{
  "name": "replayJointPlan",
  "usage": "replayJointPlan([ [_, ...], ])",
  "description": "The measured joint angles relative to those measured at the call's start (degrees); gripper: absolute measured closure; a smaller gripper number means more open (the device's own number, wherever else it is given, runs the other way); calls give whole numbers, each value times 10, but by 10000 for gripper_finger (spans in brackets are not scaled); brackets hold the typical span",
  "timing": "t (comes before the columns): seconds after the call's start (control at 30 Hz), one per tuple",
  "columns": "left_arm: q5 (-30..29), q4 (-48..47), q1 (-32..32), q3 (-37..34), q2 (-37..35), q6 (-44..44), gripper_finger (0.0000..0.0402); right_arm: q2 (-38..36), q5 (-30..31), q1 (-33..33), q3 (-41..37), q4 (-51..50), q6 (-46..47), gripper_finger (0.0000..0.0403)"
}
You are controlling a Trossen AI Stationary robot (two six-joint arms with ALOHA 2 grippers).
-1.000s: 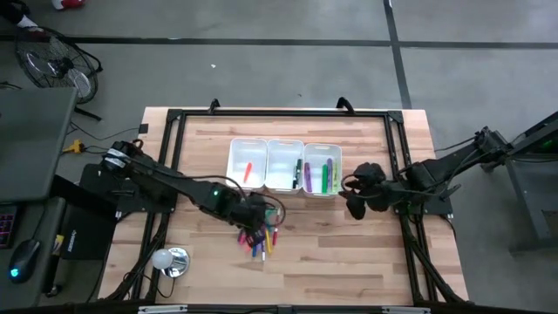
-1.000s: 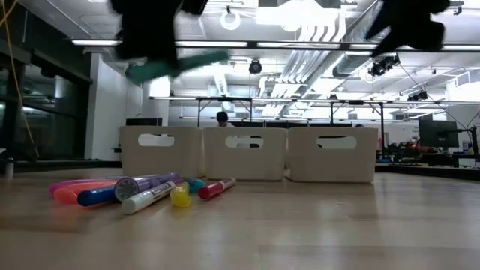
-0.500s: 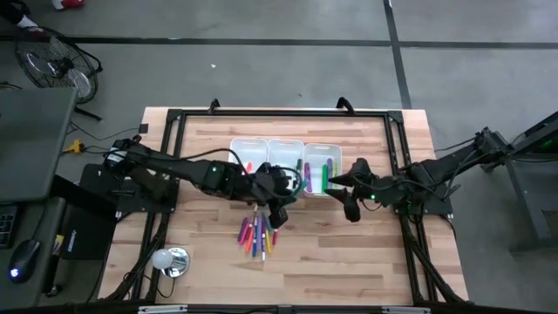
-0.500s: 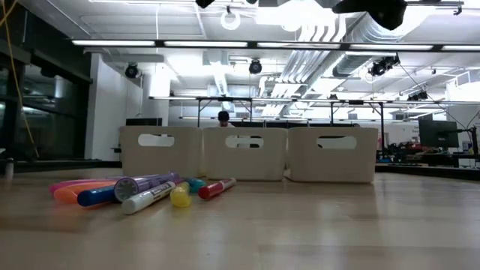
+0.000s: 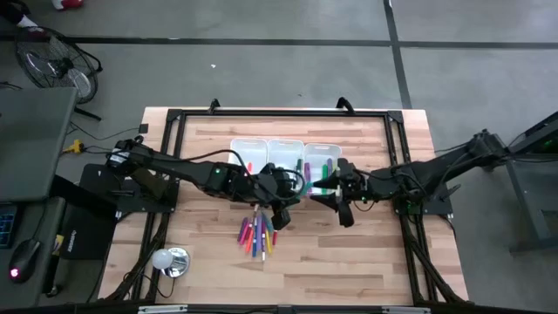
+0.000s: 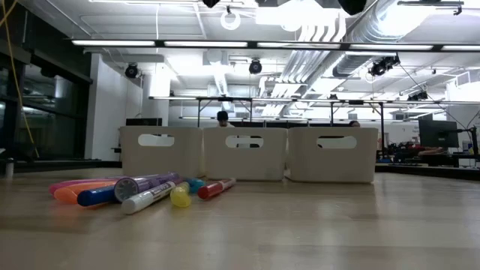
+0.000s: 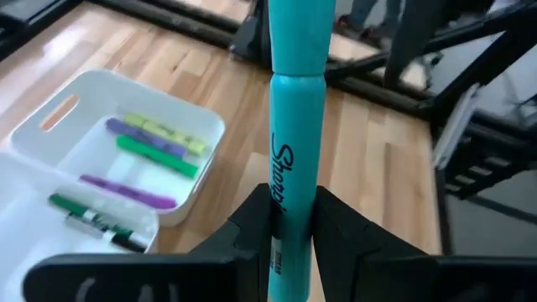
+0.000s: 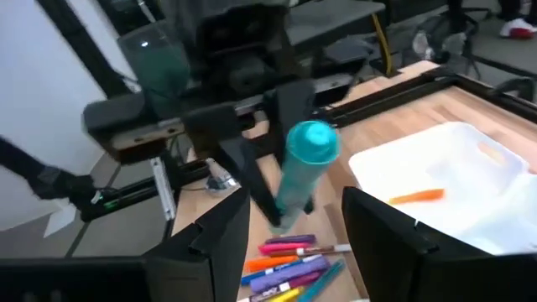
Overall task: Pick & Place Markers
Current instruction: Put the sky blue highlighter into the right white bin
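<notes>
A teal marker (image 7: 295, 126) hangs in the air in front of the bins, with my left gripper (image 7: 292, 205) shut on it above the table's middle (image 5: 288, 187). The marker's rounded free end (image 8: 312, 143) points at my right gripper (image 8: 294, 222), which stands open just to the right (image 5: 330, 197); its fingers flank that end without touching. Several markers (image 5: 259, 234) lie in a heap on the wood near the middle (image 6: 135, 189). The three white bins (image 5: 284, 163) stand in a row behind, holding an orange marker (image 8: 417, 196) and green and purple ones (image 7: 155, 155). My left gripper pinches the teal marker's barrel (image 7: 285, 220) between its two fingers, at the printed part, back from the far end. The marker lies across the fingers and sticks out well beyond them. It is lifted clear of the table, slanting upward toward the right gripper.
A black metal frame (image 5: 174, 118) runs around the tabletop. A small silver and white object (image 5: 170, 259) sits at the near left. Bare wood lies at the near right (image 5: 366, 262). Beyond the bins, the low view shows a room with tables and a person (image 6: 223, 117).
My left gripper has risen from the heap with the teal marker, gone toward the bins and the right, and tipped up from pointing down to a slant. My right gripper has moved left toward it and also tipped up to level. The heap has stayed put.
</notes>
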Motion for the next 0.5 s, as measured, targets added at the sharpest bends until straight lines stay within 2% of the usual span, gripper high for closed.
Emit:
replayJointPlan([
  [0.23, 9, 16, 0, 1, 13, 0, 343, 38, -26, -18, 0, 70, -9, 222],
  [0.5, 20, 17, 0, 0, 20, -5, 343, 61, -65, -35, 0, 81, -2, 222],
])
